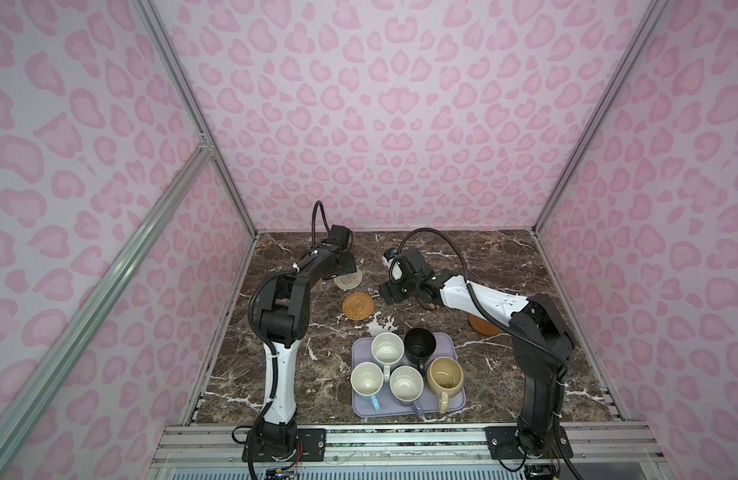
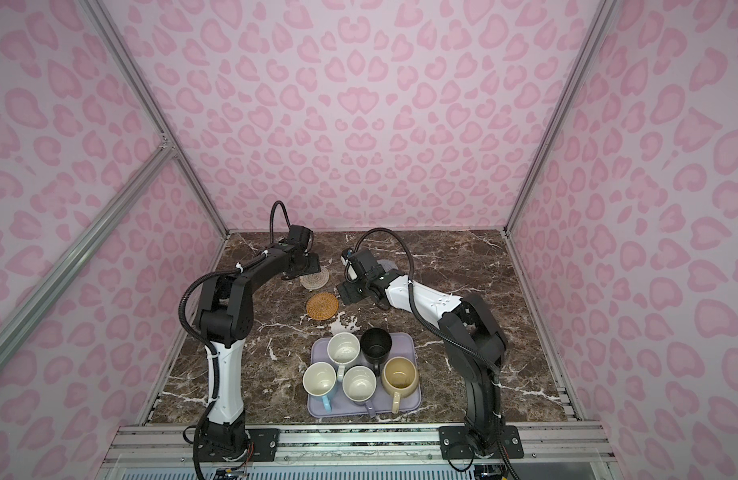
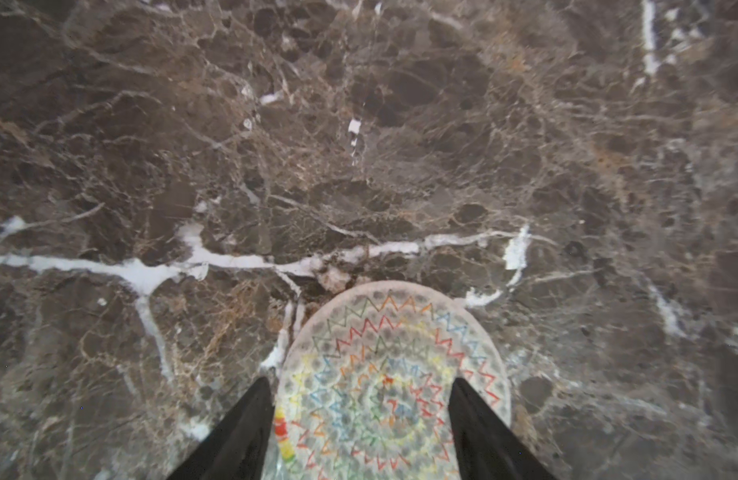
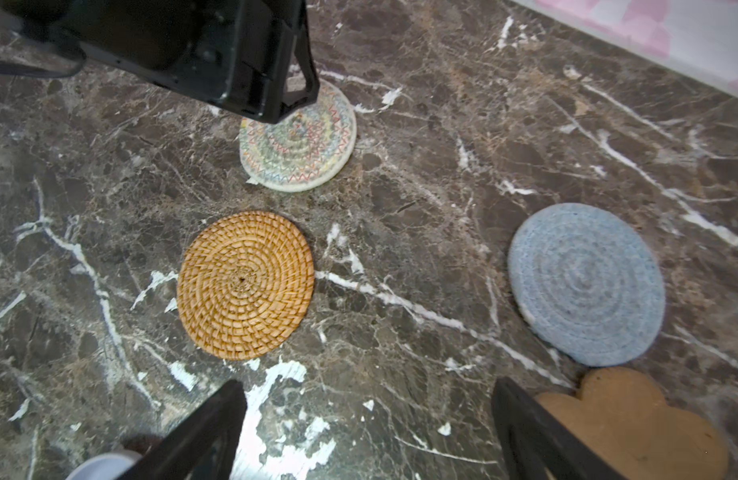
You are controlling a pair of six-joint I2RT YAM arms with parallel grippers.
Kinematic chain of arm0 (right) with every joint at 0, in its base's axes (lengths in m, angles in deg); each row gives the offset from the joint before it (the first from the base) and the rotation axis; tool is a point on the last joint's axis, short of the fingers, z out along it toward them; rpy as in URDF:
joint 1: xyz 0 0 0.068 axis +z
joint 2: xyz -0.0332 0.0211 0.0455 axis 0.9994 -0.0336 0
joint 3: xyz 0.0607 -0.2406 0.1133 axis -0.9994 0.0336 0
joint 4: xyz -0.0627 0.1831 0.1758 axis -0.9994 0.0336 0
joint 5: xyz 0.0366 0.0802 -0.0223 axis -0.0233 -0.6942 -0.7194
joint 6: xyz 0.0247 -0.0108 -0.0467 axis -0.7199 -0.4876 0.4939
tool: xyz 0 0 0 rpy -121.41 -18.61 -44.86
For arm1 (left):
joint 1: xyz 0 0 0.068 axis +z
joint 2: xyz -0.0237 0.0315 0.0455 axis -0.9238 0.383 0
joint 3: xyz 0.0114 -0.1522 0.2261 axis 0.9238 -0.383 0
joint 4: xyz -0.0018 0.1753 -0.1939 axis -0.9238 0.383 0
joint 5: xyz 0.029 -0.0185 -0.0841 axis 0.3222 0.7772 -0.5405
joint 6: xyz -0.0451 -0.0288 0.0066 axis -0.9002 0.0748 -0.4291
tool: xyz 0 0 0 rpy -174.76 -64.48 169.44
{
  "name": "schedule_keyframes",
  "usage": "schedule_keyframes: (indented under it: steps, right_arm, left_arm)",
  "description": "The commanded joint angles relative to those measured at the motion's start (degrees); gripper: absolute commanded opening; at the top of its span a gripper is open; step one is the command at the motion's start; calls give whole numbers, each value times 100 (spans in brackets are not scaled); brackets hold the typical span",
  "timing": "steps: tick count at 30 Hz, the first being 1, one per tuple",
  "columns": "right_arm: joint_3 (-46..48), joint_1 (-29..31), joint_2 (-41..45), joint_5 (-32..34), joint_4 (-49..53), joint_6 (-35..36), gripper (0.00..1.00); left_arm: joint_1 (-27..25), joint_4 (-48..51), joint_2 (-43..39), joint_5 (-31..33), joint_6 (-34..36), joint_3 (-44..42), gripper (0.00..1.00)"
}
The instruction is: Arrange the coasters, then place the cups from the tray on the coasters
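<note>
Only the left wrist view shows us how the left gripper stands. Its jaws are apart, with the black fingers on either side above the white woven coaster, which lies flat on the marble table. We cannot tell whether they touch it. In both top views that coaster is half hidden under the gripper, at 11 o'clock from the tray. The orange rattan coaster lies near it at its 5 o'clock, apart from it.

The right wrist view alone shows the grey-blue coaster whole, with the tan flower-shaped coaster just beside it. In a top view we see only a sliver of the grey-blue coaster behind the right wrist. The right gripper hangs over bare marble with its jaws wide apart, holding nothing. The brown round disc, at the tray's 2 o'clock and partly under the right arm, shows in a top view and in neither wrist view.

The tray's long axis runs from 9 to 3 o'clock. On it all five cups stand upright. The white cup and black cup are on the far side. The light blue cup, lavender-grey cup and beige-yellow cup are nearer. Their handles point toward 6 o'clock, the lavender-grey one nearer 5.
</note>
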Motion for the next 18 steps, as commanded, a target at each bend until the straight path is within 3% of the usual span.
schedule_keyframes:
  steps: [1, 8, 18]
  right_arm:
    - [-10, -4, -47, -35, 89, -31, 91]
    - [193, 5, 33, -51, -105, -87, 90]
    - [344, 8, 158, 8, -124, -67, 90]
  left_arm:
    - [-4, 238, 129, 99, 64, 119, 69]
    - [48, 587, 348, 267, 101, 302, 64]
    - [288, 316, -169, 115, 32, -580, 54]
